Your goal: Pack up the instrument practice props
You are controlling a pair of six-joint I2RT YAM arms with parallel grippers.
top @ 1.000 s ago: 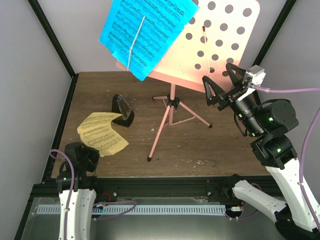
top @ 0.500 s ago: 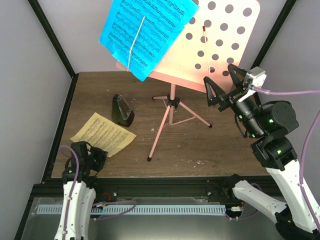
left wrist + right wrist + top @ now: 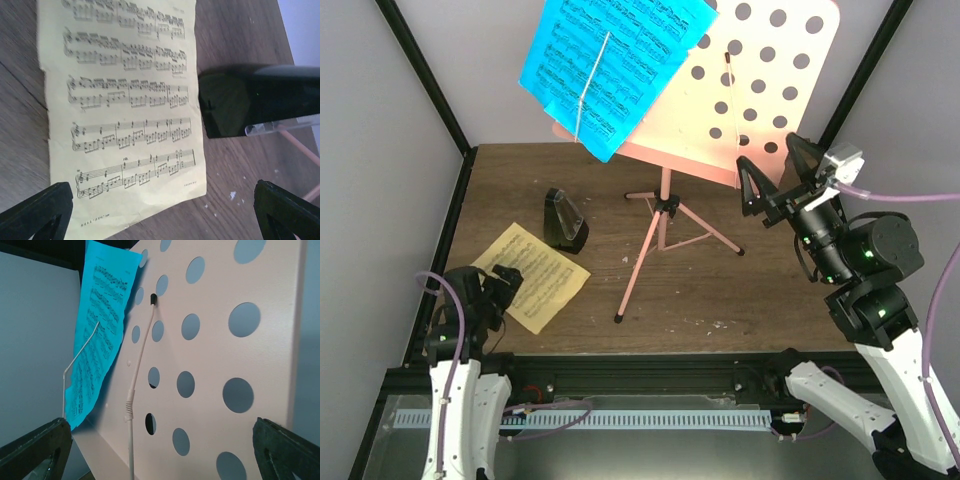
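The pink music stand (image 3: pixel 663 225) stands on its tripod mid-table, its hole-punched desk (image 3: pixel 775 75) tilted up at the back. A cyan page (image 3: pixel 605 60) hangs on the desk's left half under a thin wire arm. My right gripper (image 3: pixel 773 160) is open just off the desk's lower right edge, facing the desk (image 3: pixel 210 355) and the cyan page (image 3: pixel 97 340). The pale-yellow page (image 3: pixel 535 275) lies flat at the front left, beside the black metronome (image 3: pixel 563 220). My left gripper (image 3: pixel 492 288) hovers open over the yellow page's (image 3: pixel 125 110) near corner, holding nothing; the metronome (image 3: pixel 250 100) is beyond it.
Black frame posts and grey walls close in the table at left, right and back. The stand's pink legs (image 3: pixel 705 232) spread across the middle of the wooden tabletop (image 3: pixel 760 300). A second wire arm (image 3: pixel 137 370) lies against the bare right half of the desk.
The left gripper laid the curled yellow page flat, then opened and let it go, drawing back slightly. The right gripper shifted a little to the right near the desk.
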